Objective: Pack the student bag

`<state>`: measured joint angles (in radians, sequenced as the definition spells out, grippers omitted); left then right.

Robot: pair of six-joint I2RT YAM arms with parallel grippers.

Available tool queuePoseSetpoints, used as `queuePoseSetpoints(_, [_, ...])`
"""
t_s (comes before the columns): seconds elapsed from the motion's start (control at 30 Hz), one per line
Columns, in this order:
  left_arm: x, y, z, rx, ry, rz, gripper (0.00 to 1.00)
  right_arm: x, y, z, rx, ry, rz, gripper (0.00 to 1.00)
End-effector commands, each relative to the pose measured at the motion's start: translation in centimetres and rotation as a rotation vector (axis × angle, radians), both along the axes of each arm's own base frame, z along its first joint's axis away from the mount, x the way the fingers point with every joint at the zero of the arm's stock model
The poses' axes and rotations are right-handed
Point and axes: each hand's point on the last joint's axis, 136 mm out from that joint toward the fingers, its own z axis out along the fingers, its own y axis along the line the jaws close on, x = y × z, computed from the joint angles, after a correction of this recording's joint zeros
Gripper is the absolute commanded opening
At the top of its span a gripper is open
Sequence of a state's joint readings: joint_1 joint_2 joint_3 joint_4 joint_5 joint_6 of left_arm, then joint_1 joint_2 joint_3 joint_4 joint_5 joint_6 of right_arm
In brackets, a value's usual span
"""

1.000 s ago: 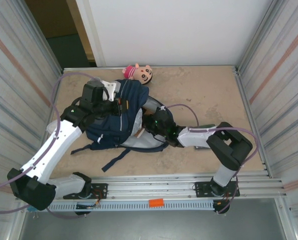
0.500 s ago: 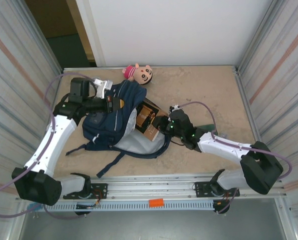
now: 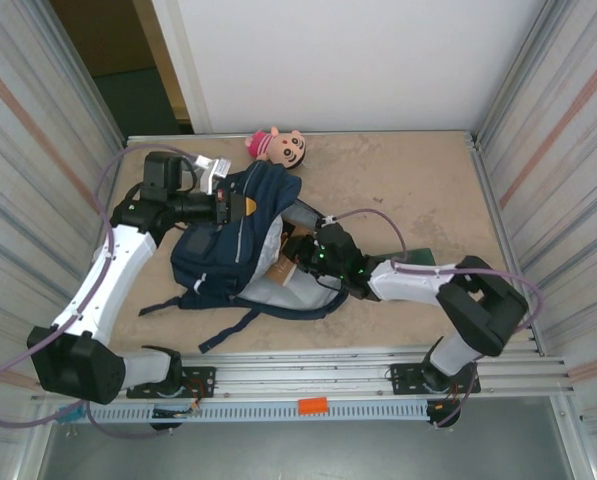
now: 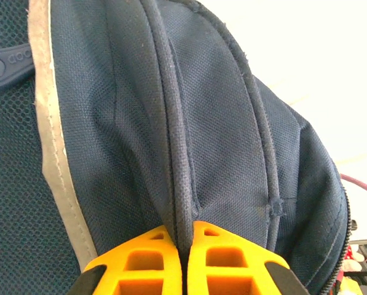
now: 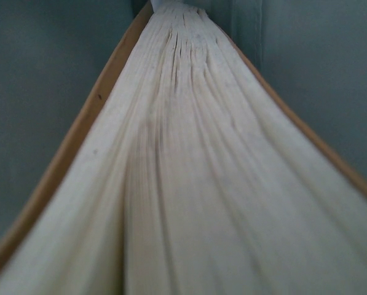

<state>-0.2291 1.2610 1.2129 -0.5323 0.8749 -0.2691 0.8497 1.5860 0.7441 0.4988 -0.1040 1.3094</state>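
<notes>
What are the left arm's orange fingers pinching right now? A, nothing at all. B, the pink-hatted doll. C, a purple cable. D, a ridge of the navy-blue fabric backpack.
D: the left wrist view shows the orange fingers shut together on a corded seam of the navy-blue fabric backpack.

Worktop (image 3: 428, 190) tan, mottled, evenly lit. Rear wall (image 3: 348, 60) a plain white panel. Ribbed metal sheeting (image 3: 568, 120) on both sides. Dark opening (image 3: 128, 95) at rear left. Aluminium rails (image 3: 308, 378) along near edge.
</notes>
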Motion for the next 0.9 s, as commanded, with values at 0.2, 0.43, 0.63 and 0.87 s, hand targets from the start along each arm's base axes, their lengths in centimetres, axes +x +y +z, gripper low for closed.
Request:
queuePoseSetpoints(0.2, [-0.6,-1.3,6.1,-0.116,-0.181,-0.125,0.0,4.6,5.7,3.0,0.146,-0.089,0.008,0.09])
queuePoseSetpoints(0.43, [0.1,-0.5,4.4,-0.049,-0.158,-0.055,0.0,6.0,4.2,-2.0,0.038,0.006,-0.042,0.37])
queuePoseSetpoints(0.63, [0.4,0.1,2.9,-0.003,-0.145,-0.008,0.0,5.0,0.8,-2.7,-0.072,0.025,-0.043,0.6])
queuePoseSetpoints(0.87, [0.5,0.8,2.3,0.033,-0.15,0.027,0.0,2.2,-4.0,-2.3,-0.235,0.028,0.004,0.69])
